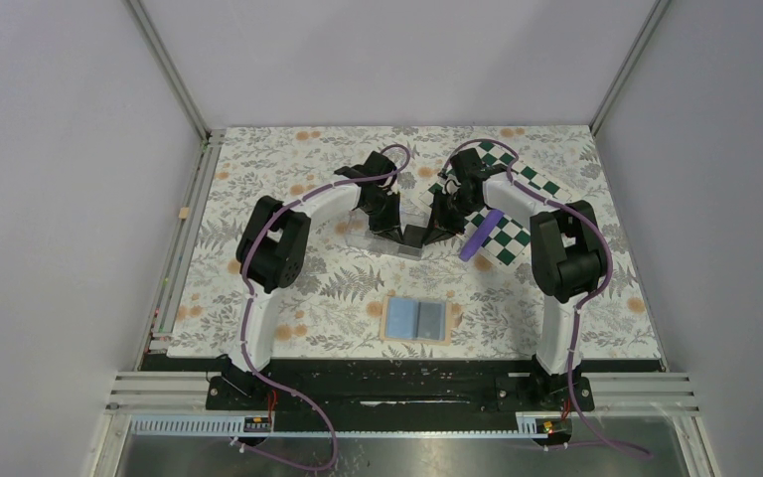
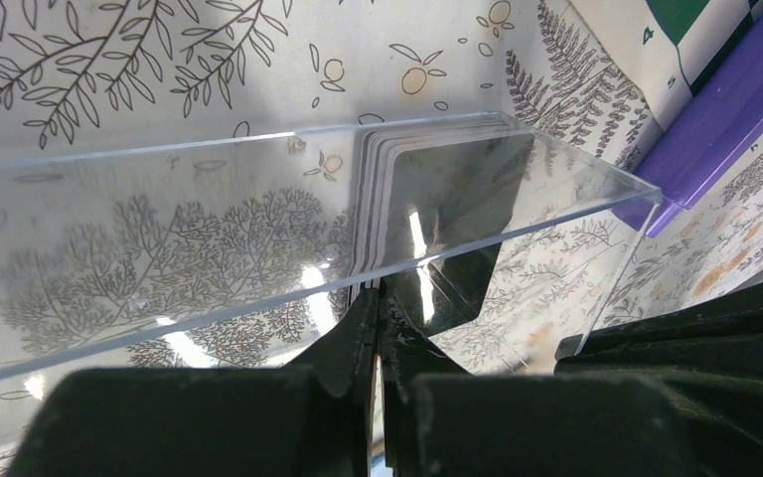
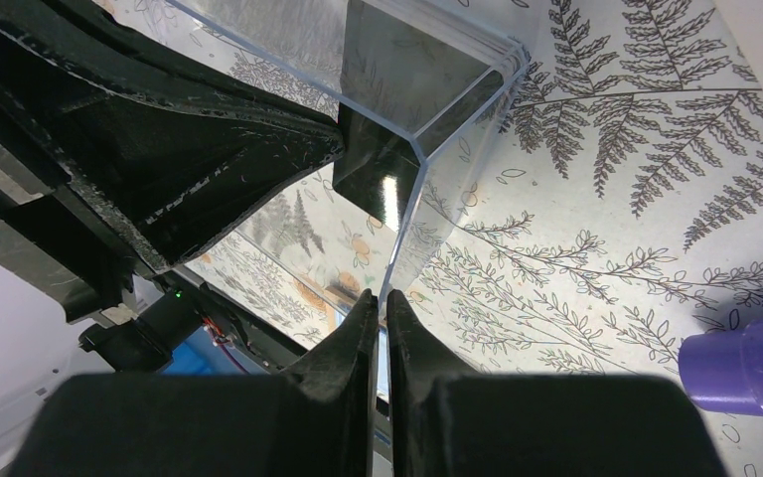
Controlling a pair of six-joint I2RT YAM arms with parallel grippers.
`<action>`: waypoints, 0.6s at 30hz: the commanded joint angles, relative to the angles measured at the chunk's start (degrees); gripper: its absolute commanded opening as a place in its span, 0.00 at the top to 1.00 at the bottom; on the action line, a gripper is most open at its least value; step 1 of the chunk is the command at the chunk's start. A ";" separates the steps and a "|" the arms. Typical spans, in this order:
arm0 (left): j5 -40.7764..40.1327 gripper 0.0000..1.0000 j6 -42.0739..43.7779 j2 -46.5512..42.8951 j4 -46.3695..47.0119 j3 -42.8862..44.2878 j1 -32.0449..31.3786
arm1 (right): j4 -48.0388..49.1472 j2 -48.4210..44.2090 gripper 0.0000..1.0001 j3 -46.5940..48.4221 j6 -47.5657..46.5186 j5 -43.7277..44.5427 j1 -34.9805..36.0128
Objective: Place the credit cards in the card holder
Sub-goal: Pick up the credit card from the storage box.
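The card holder (image 1: 415,320) lies open near the front edge, tan rim with a blue-grey inside, apart from both arms. Both grippers meet at a clear plastic box (image 1: 378,238) in the middle of the table. A stack of credit cards (image 2: 437,199) lies flat inside the box, the top one black (image 3: 382,169). My left gripper (image 2: 378,298) is shut at the box's near wall. My right gripper (image 3: 384,303) is shut on the box's end wall (image 3: 412,199), its fingers pinching the clear edge.
A purple bar (image 1: 481,235) lies just right of the box, on the edge of a green-and-white checkered mat (image 1: 517,199). It shows close by in both wrist views. The floral tablecloth (image 1: 288,169) covers the table, with frame posts at the back corners.
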 commanded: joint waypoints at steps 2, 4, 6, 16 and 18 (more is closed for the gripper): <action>0.85 1.00 0.63 -3.08 2.69 1.36 -1.25 | -1.02 0.19 0.93 0.70 -0.26 -2.66 0.01; 0.56 1.00 0.64 -3.50 2.65 1.28 -1.40 | -1.02 0.27 0.93 0.65 -0.22 -2.73 0.03; 0.16 1.00 0.79 -3.97 2.63 1.28 -1.53 | -1.01 0.20 0.93 0.57 -0.31 -2.77 0.03; 0.55 0.99 0.84 -5.85 2.62 1.27 -1.58 | -1.40 0.42 0.93 0.60 -0.61 -2.86 0.01; 1.02 0.98 0.81 -6.07 2.87 1.34 -1.58 | -1.47 0.39 0.93 0.55 -0.58 -2.90 0.01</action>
